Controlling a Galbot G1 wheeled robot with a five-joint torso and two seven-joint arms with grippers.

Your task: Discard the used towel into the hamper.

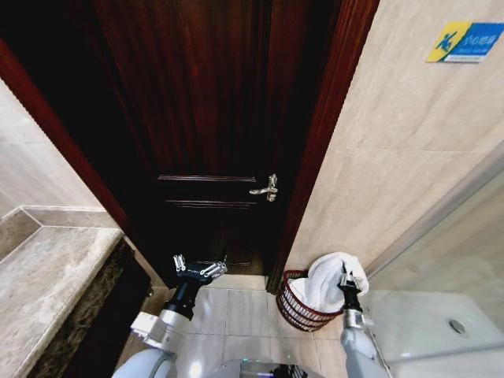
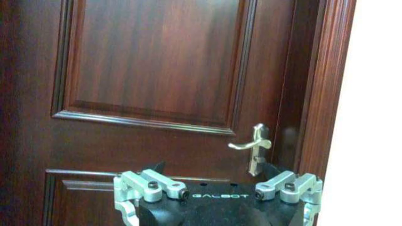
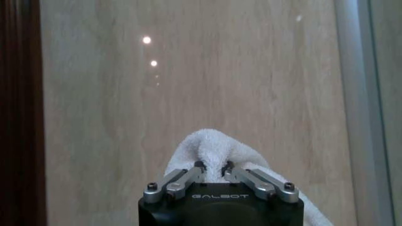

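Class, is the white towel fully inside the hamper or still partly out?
Partly out: the towel bulges above the hamper rim, pinched by the right gripper.

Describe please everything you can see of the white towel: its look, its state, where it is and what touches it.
The towel is white, thick terry cloth, bunched into a soft rounded heap. It lies in the top of the hamper, rising above the rim and draping over it, beside the dark door frame and the beige tiled wall. The right gripper is shut on a raised fold of it; in the right wrist view the fold bulges above the fingertips.
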